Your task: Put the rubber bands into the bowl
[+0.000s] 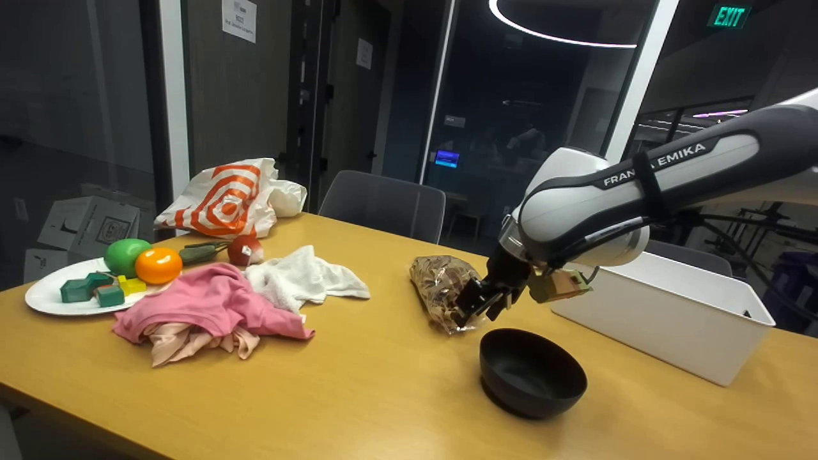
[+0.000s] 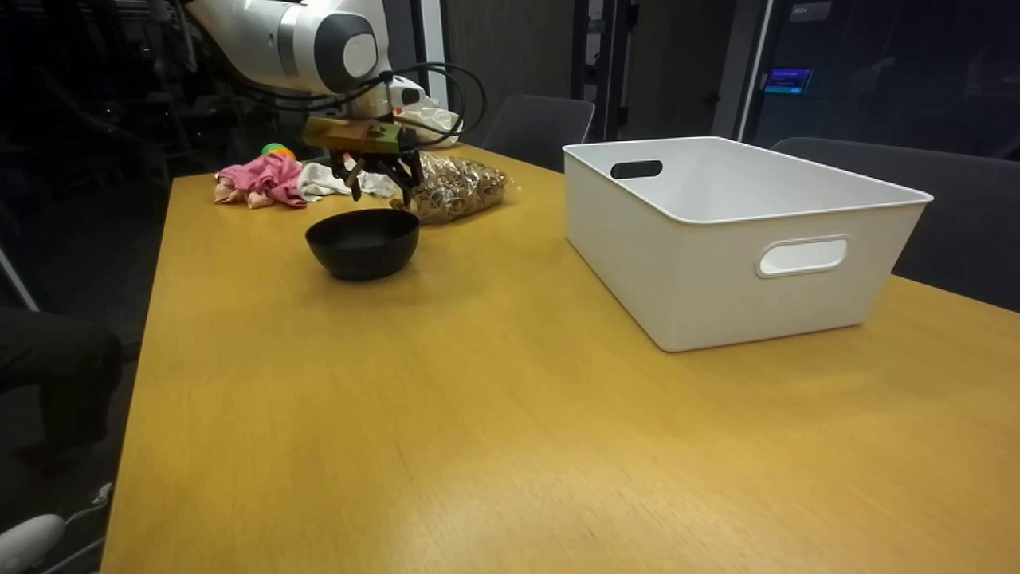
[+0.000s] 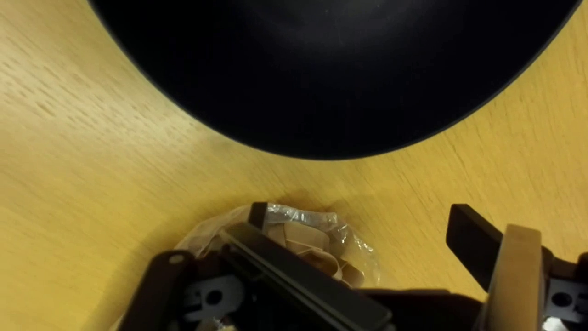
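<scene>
A clear plastic bag holds the rubber bands (image 1: 439, 280), a heap of tan-brown loops lying on the table in both exterior views (image 2: 460, 187). Close beside it stands the black bowl (image 1: 533, 377), upright, with nothing visible inside; it also fills the top of the wrist view (image 3: 330, 92). My gripper (image 1: 478, 314) is low at the bag's bowl-side end, jaws wide apart and pointing down. In the wrist view one finger overlaps the bag's end, while the other finger (image 3: 473, 243) is over bare wood to the right. Part of the bag is hidden behind the gripper (image 3: 360, 218).
A large white bin (image 2: 677, 271) stands on the table on the far side of the bowl from the cloths. Elsewhere lie a pink cloth (image 1: 217, 300), a white cloth (image 1: 307, 278), a white plate (image 1: 48, 297) with toy food, and a red-and-white shopping bag (image 1: 230, 201).
</scene>
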Controlling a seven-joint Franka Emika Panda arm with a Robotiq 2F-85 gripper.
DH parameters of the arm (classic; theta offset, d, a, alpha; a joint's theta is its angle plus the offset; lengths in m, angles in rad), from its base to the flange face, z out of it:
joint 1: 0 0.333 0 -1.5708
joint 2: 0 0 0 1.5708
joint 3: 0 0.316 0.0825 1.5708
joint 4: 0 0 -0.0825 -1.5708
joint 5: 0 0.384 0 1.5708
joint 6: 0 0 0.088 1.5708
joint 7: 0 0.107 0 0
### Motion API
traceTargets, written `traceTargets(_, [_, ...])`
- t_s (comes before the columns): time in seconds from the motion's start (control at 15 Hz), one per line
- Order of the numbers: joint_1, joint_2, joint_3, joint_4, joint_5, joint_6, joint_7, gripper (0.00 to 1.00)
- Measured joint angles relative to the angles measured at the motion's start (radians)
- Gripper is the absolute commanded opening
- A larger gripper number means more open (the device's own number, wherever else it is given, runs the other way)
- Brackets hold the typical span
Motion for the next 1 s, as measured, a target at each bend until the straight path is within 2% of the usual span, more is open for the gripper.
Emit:
traceTargets(0.4, [-0.039, 0.057, 0.04, 0.042, 0.116, 0.121, -0.041, 1.0])
traceTargets(0.8, [-0.051, 0.149, 0.011, 0.116, 0.097, 0.16, -0.037, 1.0])
traceTargets(1.0, [-0.03, 0.176, -0.021, 0.145, 0.03, 0.184, -0.003, 1.0])
